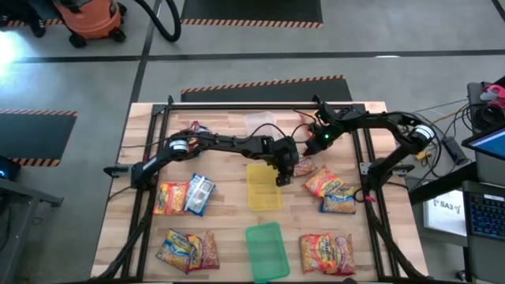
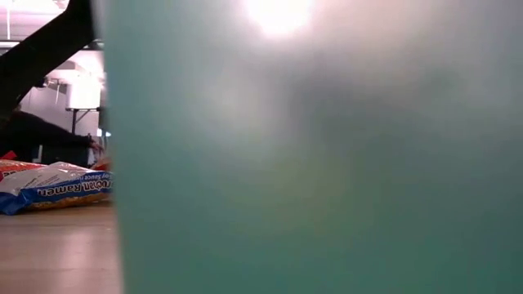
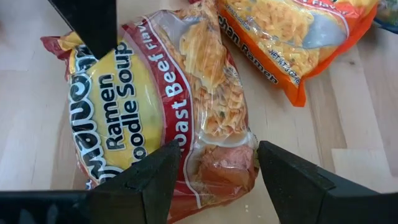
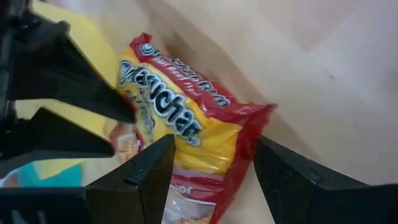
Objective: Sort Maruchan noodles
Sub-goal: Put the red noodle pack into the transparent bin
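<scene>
A red Maruchan noodles packet (image 1: 304, 167) (image 3: 186, 93) (image 4: 186, 124) sits at mid-table, just right of the yellow tray (image 1: 263, 187). My left gripper (image 1: 282, 175) (image 3: 217, 155) reaches in from the left and is open around the packet's near end. My right gripper (image 1: 310, 154) (image 4: 214, 146) comes from the far right. It is open, with its fingers on either side of the packet's other, red crimped end (image 4: 258, 118). One right finger (image 3: 87, 25) shows over that end in the left wrist view. My left gripper has the packet's near end (image 3: 214, 165) between its two fingers. One finger (image 3: 155, 180) is on the printed face and the other (image 3: 292, 180) is at the side edge. The fingers slant down from the table's left. Whether the packet is lifted clear does not show. Whether my right gripper touches the packet, I cannot tell.
An orange packet (image 1: 322, 181) (image 3: 292, 37) and a blue one (image 1: 339, 201) lie just right of the grippers. More packets lie at left (image 1: 183, 196), near left (image 1: 188, 251) and near right (image 1: 325, 252). A clear tray (image 1: 260, 122) stands far. The green tray (image 1: 267, 251) (image 2: 327, 163) blocks most of the low view.
</scene>
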Tool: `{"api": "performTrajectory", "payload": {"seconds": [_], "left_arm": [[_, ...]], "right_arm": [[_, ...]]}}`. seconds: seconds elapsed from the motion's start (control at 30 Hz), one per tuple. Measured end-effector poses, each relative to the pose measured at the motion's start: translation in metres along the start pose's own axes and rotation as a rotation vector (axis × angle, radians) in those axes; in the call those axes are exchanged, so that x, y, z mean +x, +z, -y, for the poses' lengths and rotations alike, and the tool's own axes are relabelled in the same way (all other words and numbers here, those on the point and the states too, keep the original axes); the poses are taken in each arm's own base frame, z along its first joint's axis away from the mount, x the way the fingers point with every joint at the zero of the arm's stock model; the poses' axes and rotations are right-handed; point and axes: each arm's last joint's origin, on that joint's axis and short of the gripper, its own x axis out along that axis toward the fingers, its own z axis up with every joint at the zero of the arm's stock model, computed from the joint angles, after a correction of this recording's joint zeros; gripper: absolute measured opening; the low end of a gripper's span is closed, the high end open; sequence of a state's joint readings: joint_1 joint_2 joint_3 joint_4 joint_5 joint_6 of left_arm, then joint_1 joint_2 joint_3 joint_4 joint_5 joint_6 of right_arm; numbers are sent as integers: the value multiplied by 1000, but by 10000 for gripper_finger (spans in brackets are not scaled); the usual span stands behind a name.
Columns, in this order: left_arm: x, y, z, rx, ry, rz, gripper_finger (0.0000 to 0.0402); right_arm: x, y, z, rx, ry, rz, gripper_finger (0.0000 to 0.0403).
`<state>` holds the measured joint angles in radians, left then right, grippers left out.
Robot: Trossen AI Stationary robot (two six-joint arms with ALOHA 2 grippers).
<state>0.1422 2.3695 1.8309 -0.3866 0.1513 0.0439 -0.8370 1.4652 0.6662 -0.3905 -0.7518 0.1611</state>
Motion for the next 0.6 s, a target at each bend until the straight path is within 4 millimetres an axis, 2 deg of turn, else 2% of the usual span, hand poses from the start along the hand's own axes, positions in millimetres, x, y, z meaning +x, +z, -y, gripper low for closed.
{"api": "performTrajectory", "payload": {"seconds": [0.6], "left_arm": [[0,0,-1,-3,9,-3,207]], "right_arm": [[-7,-1,-8,-33,72,13,206]]}}
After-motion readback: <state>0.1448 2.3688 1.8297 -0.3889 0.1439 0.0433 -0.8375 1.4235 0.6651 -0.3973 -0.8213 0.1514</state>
